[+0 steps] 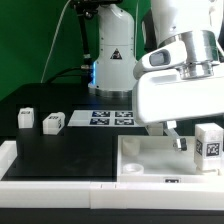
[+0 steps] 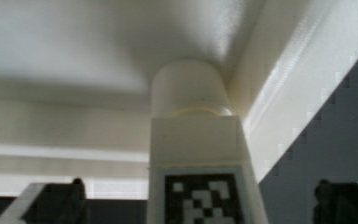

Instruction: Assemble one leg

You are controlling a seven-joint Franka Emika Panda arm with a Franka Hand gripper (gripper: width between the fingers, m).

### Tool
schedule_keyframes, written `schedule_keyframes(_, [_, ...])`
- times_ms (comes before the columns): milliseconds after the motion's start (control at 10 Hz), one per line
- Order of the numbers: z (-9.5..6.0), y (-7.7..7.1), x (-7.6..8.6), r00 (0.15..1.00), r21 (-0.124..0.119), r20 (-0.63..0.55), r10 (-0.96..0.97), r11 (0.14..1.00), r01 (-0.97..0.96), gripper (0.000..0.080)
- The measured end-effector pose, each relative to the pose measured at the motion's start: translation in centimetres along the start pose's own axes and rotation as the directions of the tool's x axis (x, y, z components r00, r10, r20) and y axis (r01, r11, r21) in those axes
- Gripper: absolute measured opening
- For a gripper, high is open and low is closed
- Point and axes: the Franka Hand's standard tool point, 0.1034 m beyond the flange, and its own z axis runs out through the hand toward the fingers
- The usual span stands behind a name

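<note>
Right now my hand (image 2: 197, 204) is spread wide and has hold of nothing. In the wrist view a dark fingertip (image 2: 51, 202) shows on either side of the leg (image 1: 208, 147), each with a clear gap to the leg's flank. The leg stands upright at a corner of the big white square panel (image 1: 140, 152), on the exterior view's right, with its tag facing outward. Its rounded end meets the panel's corner, but I cannot tell whether it is seated there or only resting. Two spare blocks (image 1: 52, 122) sit well apart from all this on the black worktop (image 1: 60, 145), on the exterior view's left, past the marker board (image 1: 112, 118).

I judge the leg to be light, stiff plastic with smooth sides, so it is not fragile but likely to slip. I would take it by two opposite flat flanks of the square tagged body. The round neck is a poor place, since flat pads would bear on a curve and let it twist. It is light and taller than wide, so it may tip if one finger lands first. I want it centred between the fingers before closing.
</note>
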Motion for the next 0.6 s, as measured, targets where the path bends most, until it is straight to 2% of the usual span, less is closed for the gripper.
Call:
schedule_keyframes(200, [-0.6,-0.1,0.4,1.0,0.005,0.019,-0.002,1.0,0.002,0.0649])
schedule_keyframes(300, [-2.0,-0.1,1.5,0.999,0.009,0.032,-0.007,1.0,0.007,0.0649])
schedule_keyframes(400, [-2.5,-0.1,1.8,0.999,0.012,0.05,-0.008,1.0,0.007,0.0649])
schedule_keyframes(500, [-2.3,-0.3,1.5,0.997,0.021,0.079,-0.009,1.0,0.007,0.0649])
schedule_keyframes(600, [-2.3,-0.2,1.6,0.997,0.018,0.07,-0.008,1.0,0.007,0.0649])
